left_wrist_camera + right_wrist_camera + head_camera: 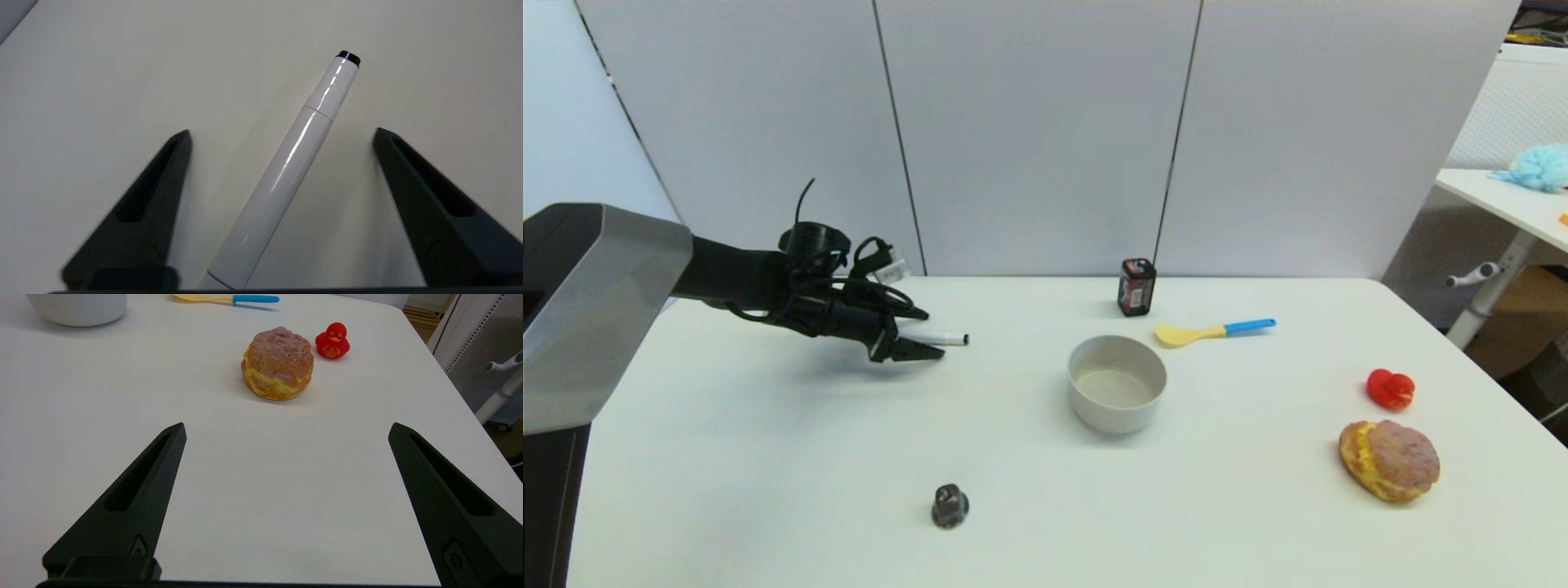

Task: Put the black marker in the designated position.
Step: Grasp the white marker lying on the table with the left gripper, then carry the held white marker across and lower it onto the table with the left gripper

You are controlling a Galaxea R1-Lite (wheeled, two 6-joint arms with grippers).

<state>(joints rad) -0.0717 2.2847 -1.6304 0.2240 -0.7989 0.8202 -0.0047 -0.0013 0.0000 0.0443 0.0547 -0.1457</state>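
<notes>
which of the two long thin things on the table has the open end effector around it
The black marker, white with a dark cap: it lies between the open fingers of the left end effector. The yellow spoon with the blue handle lies apart, beyond the bowl.

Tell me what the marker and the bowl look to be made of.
Marker: likely glossy white plastic, since a bright streak of light runs along its barrel; its end cap is dark. It lies on the table between the open left gripper fingers. Bowl: matte off-white with a thick rim, plastic or ceramic; the look leaves it open.
</notes>
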